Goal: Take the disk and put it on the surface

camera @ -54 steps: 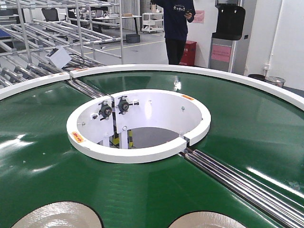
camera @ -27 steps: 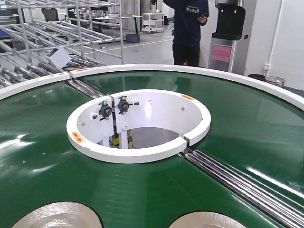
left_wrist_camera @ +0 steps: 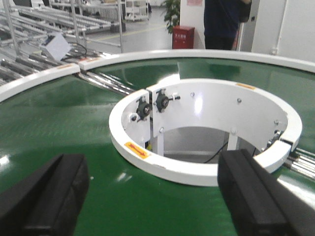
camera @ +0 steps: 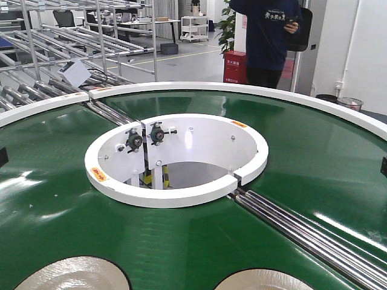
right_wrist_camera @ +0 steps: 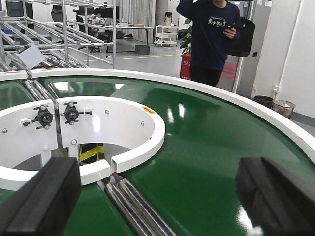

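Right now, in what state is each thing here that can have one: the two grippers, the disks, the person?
left gripper: open, holding nothing.
right gripper: open, holding nothing.
left disk: flat on the green belt, not gripped, partly cut off by the picture's edge.
right disk: flat on the belt, not gripped, also cut off.
person: standing behind the belt, phone in hand.
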{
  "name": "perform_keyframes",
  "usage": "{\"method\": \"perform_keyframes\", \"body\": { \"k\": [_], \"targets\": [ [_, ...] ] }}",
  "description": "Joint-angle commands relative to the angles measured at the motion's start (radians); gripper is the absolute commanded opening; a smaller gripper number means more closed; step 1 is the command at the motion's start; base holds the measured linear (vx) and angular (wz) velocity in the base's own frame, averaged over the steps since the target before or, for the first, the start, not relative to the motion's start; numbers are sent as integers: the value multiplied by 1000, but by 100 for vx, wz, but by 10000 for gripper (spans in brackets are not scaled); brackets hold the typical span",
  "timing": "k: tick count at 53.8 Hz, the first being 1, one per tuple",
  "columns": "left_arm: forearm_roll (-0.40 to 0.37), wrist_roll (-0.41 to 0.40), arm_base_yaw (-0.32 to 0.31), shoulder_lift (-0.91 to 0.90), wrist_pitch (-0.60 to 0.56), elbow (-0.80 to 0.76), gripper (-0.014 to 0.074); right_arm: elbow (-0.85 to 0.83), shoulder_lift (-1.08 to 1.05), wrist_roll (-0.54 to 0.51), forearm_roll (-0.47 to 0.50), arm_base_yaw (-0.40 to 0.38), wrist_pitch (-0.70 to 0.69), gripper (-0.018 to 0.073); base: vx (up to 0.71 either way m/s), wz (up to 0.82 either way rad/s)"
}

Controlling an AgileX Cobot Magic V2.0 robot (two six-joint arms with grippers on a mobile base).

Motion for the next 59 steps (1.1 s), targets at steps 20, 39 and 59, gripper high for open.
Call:
{"method": "perform_keyframes", "body": {
  "k": [20,39,59],
  "targets": [
    [-10,-27,-3,-8,-66,-37,512,-38,-5,2,39,-4,-67,533,0,0],
    [-576,308,-52,117,463,-168,512,-140,151,-130,514,-1,359,532,0,0],
    [-1132,693,113,428,668,-181,512,-287,513,-672,1209,-4,833,532,0,0]
  ]
}}
